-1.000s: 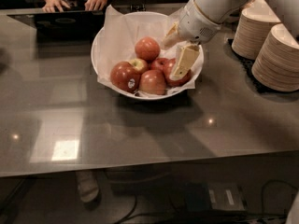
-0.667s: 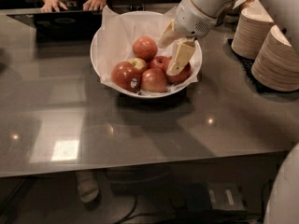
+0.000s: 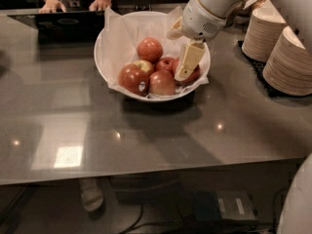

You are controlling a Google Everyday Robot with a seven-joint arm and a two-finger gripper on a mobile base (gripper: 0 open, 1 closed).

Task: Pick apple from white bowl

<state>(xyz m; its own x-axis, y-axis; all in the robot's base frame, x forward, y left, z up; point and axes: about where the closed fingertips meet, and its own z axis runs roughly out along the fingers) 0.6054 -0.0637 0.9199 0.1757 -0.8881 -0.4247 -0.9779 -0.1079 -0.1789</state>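
at right of white bowl (image 3: pixel 99 57), jaws spread wide, apple (image 3: pixel 149 49) just to their left

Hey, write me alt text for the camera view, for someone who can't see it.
A robot's gripper reaches down into a white bowl of apples on a grey table, its tip by a red apple at the bowl's right side. Stacks of paper plates stand to the right, and a person's hands rest at the table's far edge.

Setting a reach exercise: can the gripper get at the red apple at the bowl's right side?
Probably yes: the gripper hangs right over that apple in the white bowl, nothing covering it, though other apples crowd its left.
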